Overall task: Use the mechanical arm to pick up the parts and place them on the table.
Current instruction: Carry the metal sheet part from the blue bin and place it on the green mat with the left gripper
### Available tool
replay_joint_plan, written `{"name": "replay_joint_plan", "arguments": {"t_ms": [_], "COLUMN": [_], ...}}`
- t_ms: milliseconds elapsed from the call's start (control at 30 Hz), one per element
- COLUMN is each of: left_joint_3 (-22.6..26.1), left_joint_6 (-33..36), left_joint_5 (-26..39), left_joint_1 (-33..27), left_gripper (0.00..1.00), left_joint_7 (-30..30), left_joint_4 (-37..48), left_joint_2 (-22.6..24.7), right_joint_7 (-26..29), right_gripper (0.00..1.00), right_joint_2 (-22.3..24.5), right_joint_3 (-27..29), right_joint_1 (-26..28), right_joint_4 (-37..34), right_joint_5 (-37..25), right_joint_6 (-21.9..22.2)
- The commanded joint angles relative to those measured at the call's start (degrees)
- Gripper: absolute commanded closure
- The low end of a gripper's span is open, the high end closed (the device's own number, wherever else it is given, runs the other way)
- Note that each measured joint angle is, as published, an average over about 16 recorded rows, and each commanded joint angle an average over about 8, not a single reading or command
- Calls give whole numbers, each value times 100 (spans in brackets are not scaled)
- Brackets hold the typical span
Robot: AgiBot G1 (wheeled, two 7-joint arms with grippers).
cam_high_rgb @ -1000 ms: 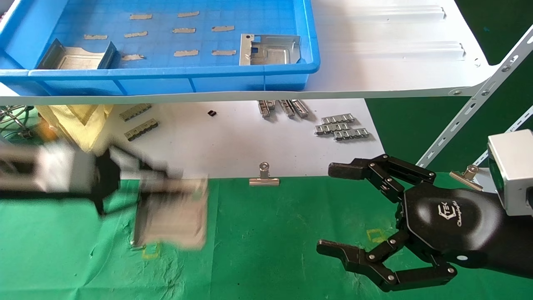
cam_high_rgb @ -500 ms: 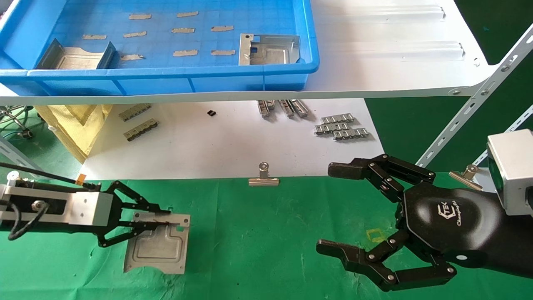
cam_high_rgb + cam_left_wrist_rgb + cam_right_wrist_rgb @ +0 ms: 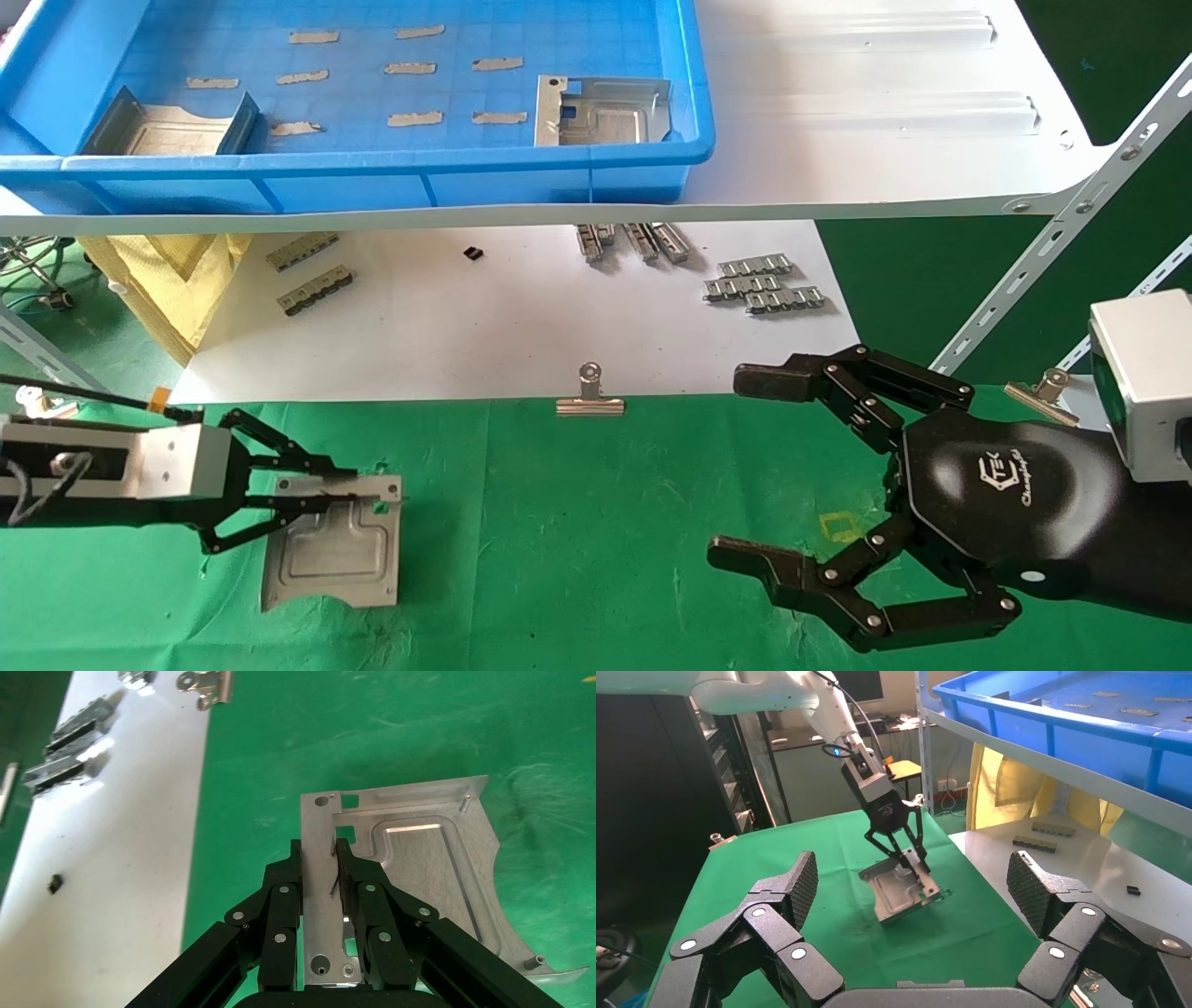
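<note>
Part in hand: one silvery plate (image 3: 333,550) is being held tilted just above the green bench (image 3: 596,522) near its left edge, close to the front, one side flange standing up.
Change: half a second ago the plate was sitting slightly further right and at about the same height in the head view; a second ago it was blurring through the air. It is now coming down towards the cloth, which suggests the placing step is nearly finishing, with only the release remaining.
Left pincer (image 3: 320,871): its black fingers are nearly closed, pinching the upturned flange of the plate from both sides; the wrist view is showing the tips pressing against the metal. The arm is reaching in from the bench's left edge.
Right pincer (image 3: 745,471): its fingers are spread wide and holding nothing, hovering over the bench's front right corner, well apart from the plate.
Parts waiting: two more plates, one (image 3: 168,126) at the left and one (image 3: 603,112) at the right, are resting in the blue tray (image 3: 391,172) on the white shelf (image 3: 885,140) beyond the bench's far edge.
Judgement: the task is looking partly done, with those two still needing moving.
</note>
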Motion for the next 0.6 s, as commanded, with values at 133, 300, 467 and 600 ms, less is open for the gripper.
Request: {"name": "replay_joint_plan", "arguments": {"t_ms": [133, 300, 467, 600], "left_joint_3": [79, 154, 182, 153], "left_joint_6": [14, -45, -70, -30], "left_joint_5": [-4, 33, 38, -39], "left_joint_1": [21, -11, -38, -46], "left_gripper": [47, 0, 0, 0], "left_joint_7": [34, 73, 163, 186], "left_joint_4": [48, 141, 264, 358], "left_joint_2": [18, 64, 116, 129], "right_joint_7": [0, 0, 0, 0], "right_gripper": [0, 0, 0, 0], "right_joint_2": [0, 0, 0, 0], "right_joint_3": [0, 0, 0, 0], "right_joint_1": [0, 0, 0, 0], "right_joint_4": [0, 0, 0, 0], "right_joint_5": [0, 0, 0, 0], "right_joint_6": [0, 0, 0, 0]}}
